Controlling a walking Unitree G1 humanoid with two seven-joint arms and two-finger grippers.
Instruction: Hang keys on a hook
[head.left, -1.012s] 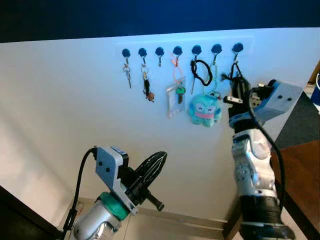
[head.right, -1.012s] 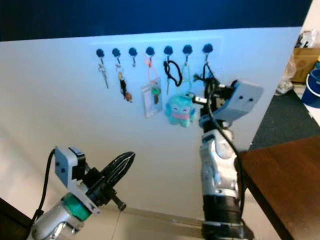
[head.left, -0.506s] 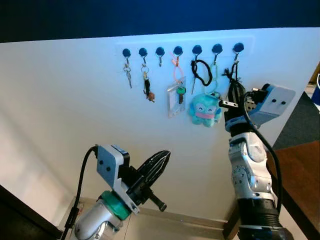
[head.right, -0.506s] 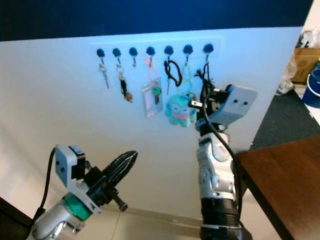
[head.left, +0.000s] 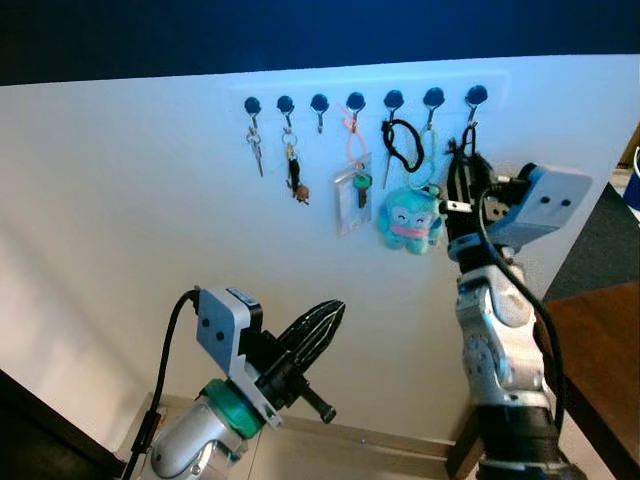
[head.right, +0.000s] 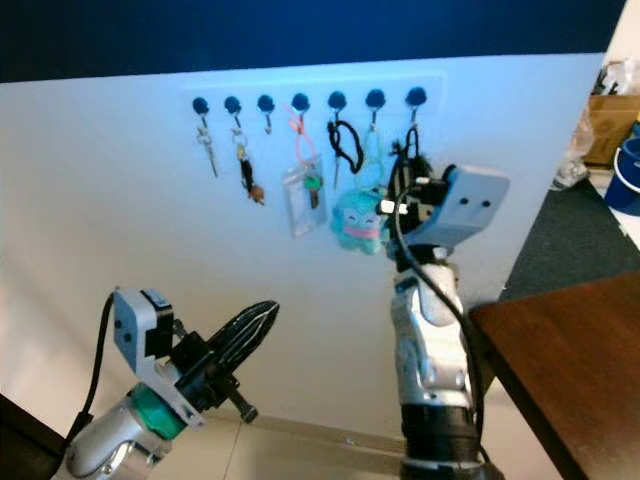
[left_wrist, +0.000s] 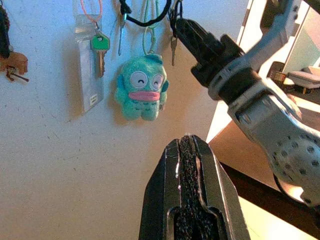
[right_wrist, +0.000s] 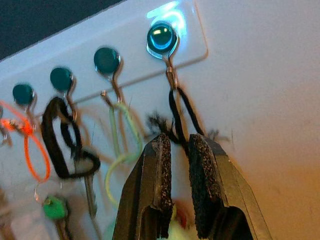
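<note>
Two silver arms carry grey camera boxes, black cables, a teal wrist ring (head.left: 229, 417) and ribbed black fingers (left_wrist: 188, 185).

Teal plush (head.left: 409, 220), pale green cord (right_wrist: 181, 116)

wall (head.left: 150, 230): white, w/ dark blue band (head.left: 300, 35) across top
key bunch (head.left: 255, 150): silver, hangs at far left end of row
brown keyring (head.left: 294, 172): next along, dark strap w/ small brown charm at bottom
ID pouch (head.left: 350, 195): clear plastic, on orange loop (head.left: 354, 140), green-headed key (head.left: 361, 186) against it
black cord loop (head.left: 404, 145): hangs just right of pouch, thin silver key beside it
plush toy (head.left: 409, 220): teal, big eyes, pink mouth, on pale green cord, touching wall
table (head.right: 560, 360): dark brown wood, lower right, near wall
floor (head.left: 360, 445): light, w/ pale skirting strip at wall base
blue bin (head.right: 624, 175): far right edge, partly cut off
</note>
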